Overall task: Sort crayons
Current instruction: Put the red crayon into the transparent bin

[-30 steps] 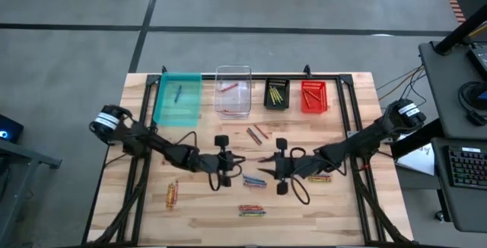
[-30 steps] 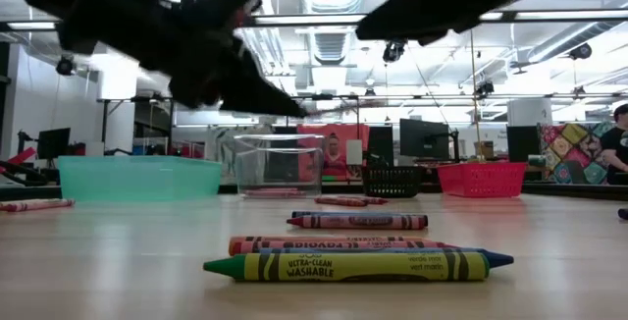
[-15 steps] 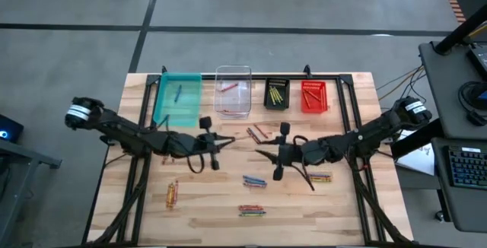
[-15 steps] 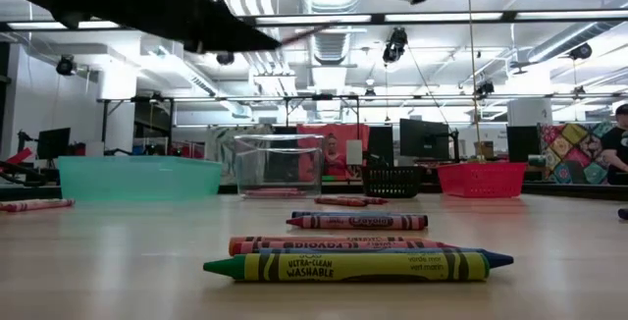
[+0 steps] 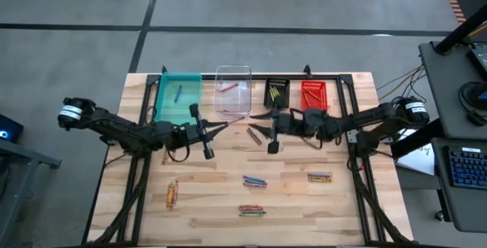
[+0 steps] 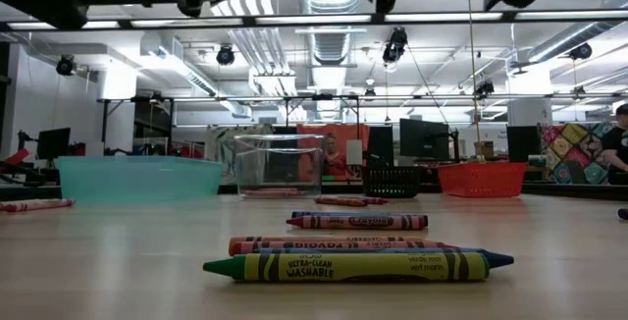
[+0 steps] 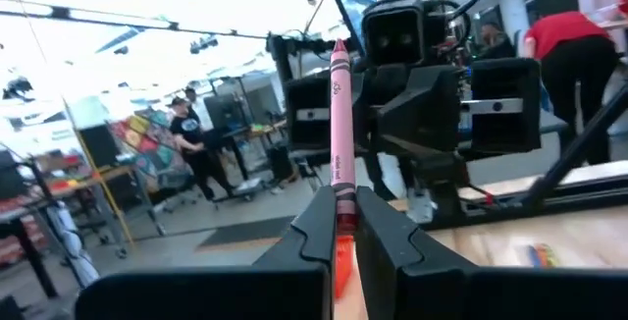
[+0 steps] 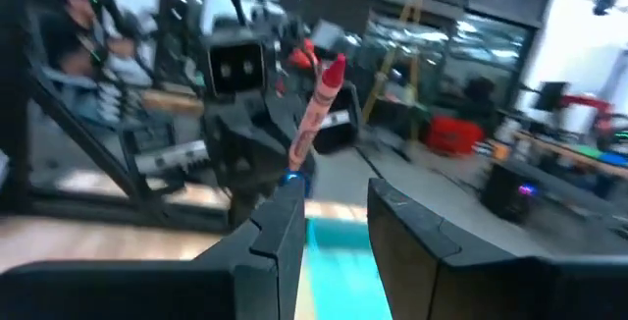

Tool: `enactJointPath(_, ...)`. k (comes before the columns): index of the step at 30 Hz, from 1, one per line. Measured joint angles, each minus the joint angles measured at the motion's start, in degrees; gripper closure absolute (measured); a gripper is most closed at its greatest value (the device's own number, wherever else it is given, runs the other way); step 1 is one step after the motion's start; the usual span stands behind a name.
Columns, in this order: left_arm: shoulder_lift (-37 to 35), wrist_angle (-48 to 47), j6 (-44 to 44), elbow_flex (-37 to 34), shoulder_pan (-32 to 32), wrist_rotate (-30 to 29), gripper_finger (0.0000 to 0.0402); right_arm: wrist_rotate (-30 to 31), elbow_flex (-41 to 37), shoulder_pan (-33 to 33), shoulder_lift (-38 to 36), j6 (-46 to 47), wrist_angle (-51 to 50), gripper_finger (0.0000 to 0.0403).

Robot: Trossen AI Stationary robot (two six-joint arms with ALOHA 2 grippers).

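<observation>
High view: both my arms are raised over the tabletop (image 5: 205, 202), their tips meeting just in front of the clear bin (image 5: 233, 92).

Left wrist view adds what the overhead blurs: my left end effector (image 7: 345, 224) is pressed together on a pink crayon (image 7: 340, 129), which stands out past its fingertips.

Right wrist view: my right end effector (image 8: 334, 207) is spread, with a red crayon (image 8: 316, 109) beyond it, not between its fingers (it is gripped by the other arm).

Low view: loose crayons (image 6: 358, 264) lie on the wood; teal bin (image 6: 137, 177), black bin (image 6: 392, 181) and red bin (image 6: 481, 178) line the far edge. Behind is a lit workshop with monitors.
</observation>
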Motion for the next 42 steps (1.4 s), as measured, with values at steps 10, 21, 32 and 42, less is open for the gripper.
enactJointPath(10, 4.41, 0.04, 0.1, 4.71, 2.52, 2.15, 0.0401, -16.53, 0.0, -7.64, 0.16, 8.13, 5.82, 0.0272)
enactJointPath(21, 12.76, 0.09, -0.7, 11.02, 3.94, 1.68, 0.0401, -16.56, 0.0, -7.72, 0.17, 3.96, 6.64, 0.0266)
enactJointPath(32, 13.92, 0.02, 0.67, 12.79, 4.25, 0.76, 0.0401, -16.03, 0.0, -7.87, 0.17, 2.49, 6.67, 0.0335)
enactJointPath(42, 13.84, -0.47, -0.41, 12.49, 4.27, -2.4, 0.0337, -15.91, 0.0, -7.96, 0.21, 2.22, 6.8, 0.0385)
